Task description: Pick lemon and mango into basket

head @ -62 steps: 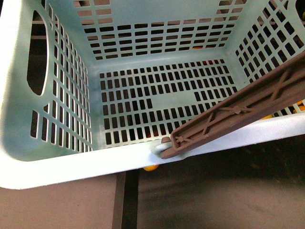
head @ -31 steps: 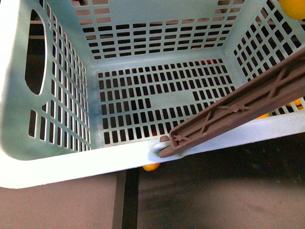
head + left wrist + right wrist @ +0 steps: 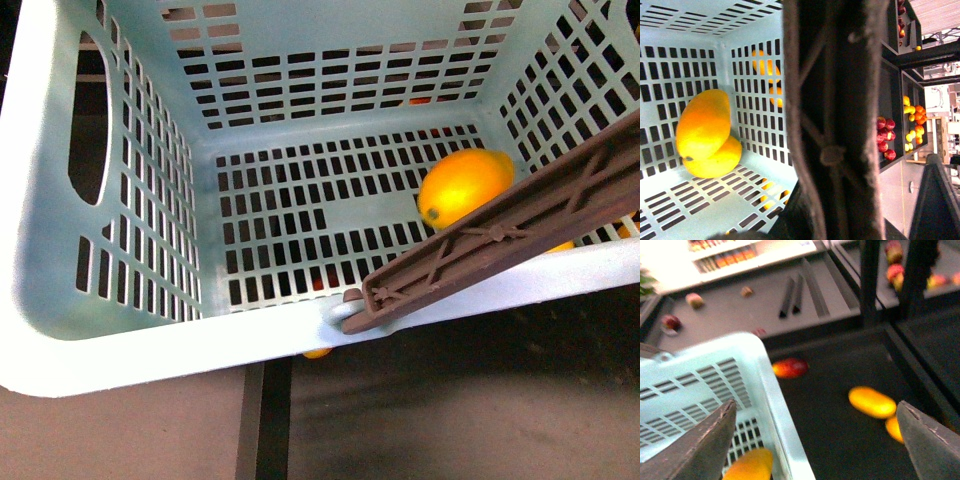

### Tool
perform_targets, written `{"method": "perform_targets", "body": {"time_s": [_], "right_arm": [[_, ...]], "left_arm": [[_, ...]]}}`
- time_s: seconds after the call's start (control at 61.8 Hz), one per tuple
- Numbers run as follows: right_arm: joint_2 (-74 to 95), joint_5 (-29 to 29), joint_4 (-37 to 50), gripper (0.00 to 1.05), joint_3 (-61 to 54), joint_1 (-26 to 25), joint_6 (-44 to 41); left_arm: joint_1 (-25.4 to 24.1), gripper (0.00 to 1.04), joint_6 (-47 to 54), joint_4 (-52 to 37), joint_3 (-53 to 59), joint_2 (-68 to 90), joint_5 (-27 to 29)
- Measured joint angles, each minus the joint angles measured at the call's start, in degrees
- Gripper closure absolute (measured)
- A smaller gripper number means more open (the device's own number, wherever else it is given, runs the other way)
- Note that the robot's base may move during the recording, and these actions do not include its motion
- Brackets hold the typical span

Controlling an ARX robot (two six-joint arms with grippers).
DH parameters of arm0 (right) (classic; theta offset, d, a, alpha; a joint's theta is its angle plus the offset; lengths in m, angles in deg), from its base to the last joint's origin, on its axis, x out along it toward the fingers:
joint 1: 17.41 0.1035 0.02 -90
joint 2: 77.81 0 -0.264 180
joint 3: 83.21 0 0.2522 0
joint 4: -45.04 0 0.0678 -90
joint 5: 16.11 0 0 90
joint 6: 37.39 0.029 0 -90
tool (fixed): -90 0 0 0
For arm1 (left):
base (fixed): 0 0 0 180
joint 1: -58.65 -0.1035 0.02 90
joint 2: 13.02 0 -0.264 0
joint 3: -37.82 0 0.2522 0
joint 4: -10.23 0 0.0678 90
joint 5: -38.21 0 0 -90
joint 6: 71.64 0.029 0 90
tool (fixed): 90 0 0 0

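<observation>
The pale aqua basket (image 3: 150, 355) fills the front view, tilted, with its brown ribbed handle (image 3: 500, 235) lying across the near right rim. A yellow oval mango (image 3: 465, 187) lies on the slotted floor by the right wall, partly behind the handle. It also shows in the left wrist view (image 3: 702, 125), with a second yellow shape under it, and in the right wrist view (image 3: 747, 465). My left gripper (image 3: 825, 220) is shut on the handle (image 3: 835, 100). My right gripper (image 3: 815, 450) is open and empty above the basket's rim (image 3: 775, 405). A red-and-yellow mango (image 3: 790, 367) lies outside the basket.
Two yellow fruits (image 3: 872, 402) lie on the dark shelf beside the basket. Shelf bins with red and yellow fruits (image 3: 895, 135) stand beyond the handle. An orange fruit (image 3: 318, 352) peeks from under the basket's near rim. Dark shelf posts (image 3: 870, 280) rise behind.
A yellow fruit came in at the basket's upper right corner half a second ago and now lies on the basket floor. The basket has shifted slightly.
</observation>
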Motion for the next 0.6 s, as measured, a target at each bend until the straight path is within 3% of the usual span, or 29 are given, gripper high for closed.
{"method": "perform_targets", "body": {"time_s": [0.065, 0.308, 0.599], "right_arm": [[-2.23, 0.76, 0.76, 0.61, -3.93, -1.03, -1.33], [-8.5, 5.81, 1.07, 1.02, -10.27, -6.23, -2.34], [-15.39, 6.21, -0.92, 1.03, -15.06, -6.45, -2.58]], "left_arm": [[0.02, 1.01, -0.07, 0.0, 0.0, 0.0, -0.07], [0.0, 1.01, -0.04, 0.0, 0.0, 0.0, 0.17], [-0.02, 1.01, -0.02, 0.0, 0.0, 0.0, -0.02]]}}
